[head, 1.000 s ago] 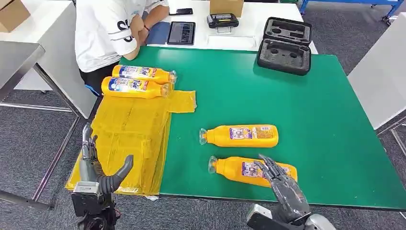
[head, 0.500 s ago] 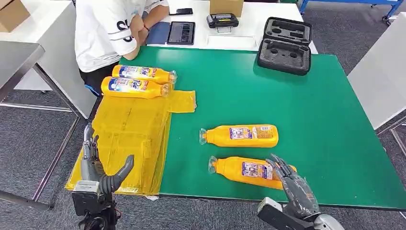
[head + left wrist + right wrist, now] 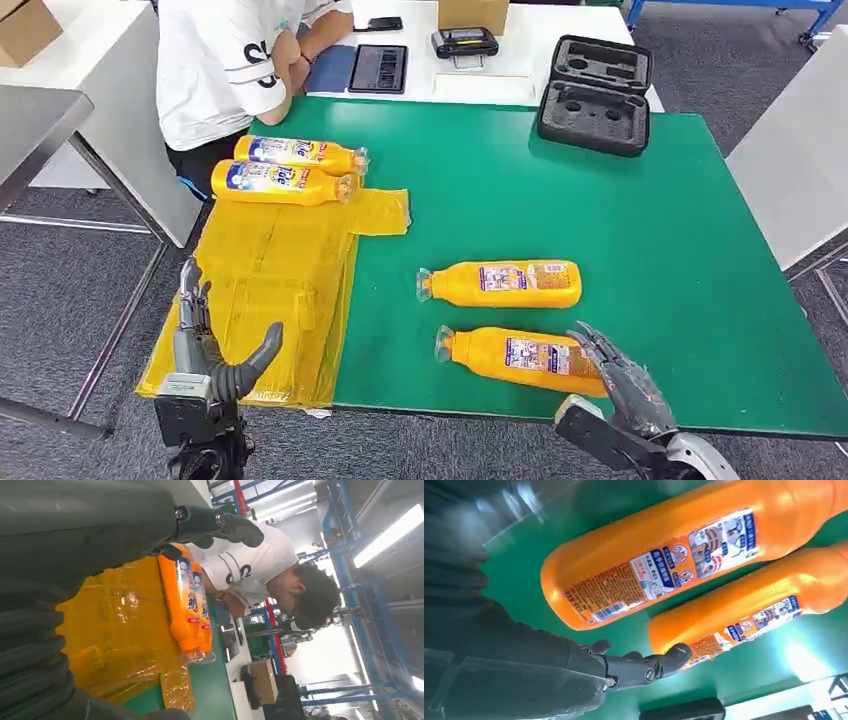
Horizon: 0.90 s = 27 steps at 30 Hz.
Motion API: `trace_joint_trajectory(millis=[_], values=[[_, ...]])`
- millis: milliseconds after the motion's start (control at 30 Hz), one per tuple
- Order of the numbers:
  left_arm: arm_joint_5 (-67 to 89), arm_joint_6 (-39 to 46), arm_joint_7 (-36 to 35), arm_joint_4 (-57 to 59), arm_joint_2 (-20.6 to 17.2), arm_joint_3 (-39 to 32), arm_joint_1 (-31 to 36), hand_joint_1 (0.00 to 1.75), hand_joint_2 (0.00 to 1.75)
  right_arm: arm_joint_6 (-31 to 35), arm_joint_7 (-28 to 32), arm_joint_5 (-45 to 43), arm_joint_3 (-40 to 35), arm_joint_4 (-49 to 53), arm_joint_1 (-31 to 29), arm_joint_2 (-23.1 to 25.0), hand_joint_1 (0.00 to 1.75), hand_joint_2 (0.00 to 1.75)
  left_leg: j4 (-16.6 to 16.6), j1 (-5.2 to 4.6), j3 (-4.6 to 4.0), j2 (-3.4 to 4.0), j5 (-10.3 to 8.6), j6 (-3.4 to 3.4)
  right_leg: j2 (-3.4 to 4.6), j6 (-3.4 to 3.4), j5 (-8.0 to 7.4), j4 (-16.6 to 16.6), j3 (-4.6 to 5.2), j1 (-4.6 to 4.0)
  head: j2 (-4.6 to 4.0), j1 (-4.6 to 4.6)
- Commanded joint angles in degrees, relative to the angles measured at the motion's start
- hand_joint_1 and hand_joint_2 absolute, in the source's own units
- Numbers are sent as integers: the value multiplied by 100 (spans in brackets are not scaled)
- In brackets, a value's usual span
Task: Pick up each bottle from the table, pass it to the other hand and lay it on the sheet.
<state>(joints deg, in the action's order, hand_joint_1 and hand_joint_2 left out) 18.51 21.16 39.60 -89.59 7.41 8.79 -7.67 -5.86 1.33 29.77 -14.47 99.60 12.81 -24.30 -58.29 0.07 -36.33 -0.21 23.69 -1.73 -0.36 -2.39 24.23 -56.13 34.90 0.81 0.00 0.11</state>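
Right hand (image 3: 622, 383), fingers spread and empty, hovers at the base of the nearest bottle (image 3: 520, 356); left hand (image 3: 205, 355) waits open beside the yellow sheet (image 3: 270, 270).

This looks like a robotics lab or test area inside an industrial hall. The landmark is the green tabletop (image 3: 600, 230), a plain work surface on a metal frame standing on grey carpet floor (image 3: 70, 290). Beyond its far edge sits a white desk (image 3: 520, 50) carrying a tablet (image 3: 378, 68), a phone (image 3: 378, 24), a small black device (image 3: 464, 42) and a cardboard box (image 3: 472, 13). On the tabletop's far corner lies an open black foam-lined equipment case (image 3: 596, 96). A person (image 3: 235, 70) sits at its far left corner. The left wrist view shows blue steel racking (image 3: 350, 580) and long ceiling strip lights (image 3: 387, 535) overhead.
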Motion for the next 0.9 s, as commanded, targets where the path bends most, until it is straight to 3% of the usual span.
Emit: trace_joint_trajectory(millis=[33, 67, 567, 900], values=[[-65, 63, -2, 295, -112, 116, 120, 0, 175, -181, 57, 6, -204, -977, -742, 202, 0, 175, 13, 5, 57, 15, 19, 12, 16, 14, 13, 15, -53, -6, 0, 0], [-69, 64, -7, 307, -100, 116, 138, 0, 175, -227, 104, 6, -211, -1152, -897, 270, 0, 175, 7, 4, 19, 18, 5, 5, 18, 6, -2, 10, -16, -4, 0, -2], [-103, 182, -10, 277, -53, 59, 58, 0, 175, -513, 364, -184, -511, -2266, -1746, 338, 0, 175, 8, 4, 26, 17, 4, 4, 18, 7, -1, 10, -26, -4, 0, 0], [-117, 177, -44, 289, -49, 30, 77, 0, 175, -510, 374, -177, -708, -2655, -1963, 458, 0, 175, 9, 7, 47, 19, 12, 9, 22, 13, 6, 12, -47, -7, 0, 0]])
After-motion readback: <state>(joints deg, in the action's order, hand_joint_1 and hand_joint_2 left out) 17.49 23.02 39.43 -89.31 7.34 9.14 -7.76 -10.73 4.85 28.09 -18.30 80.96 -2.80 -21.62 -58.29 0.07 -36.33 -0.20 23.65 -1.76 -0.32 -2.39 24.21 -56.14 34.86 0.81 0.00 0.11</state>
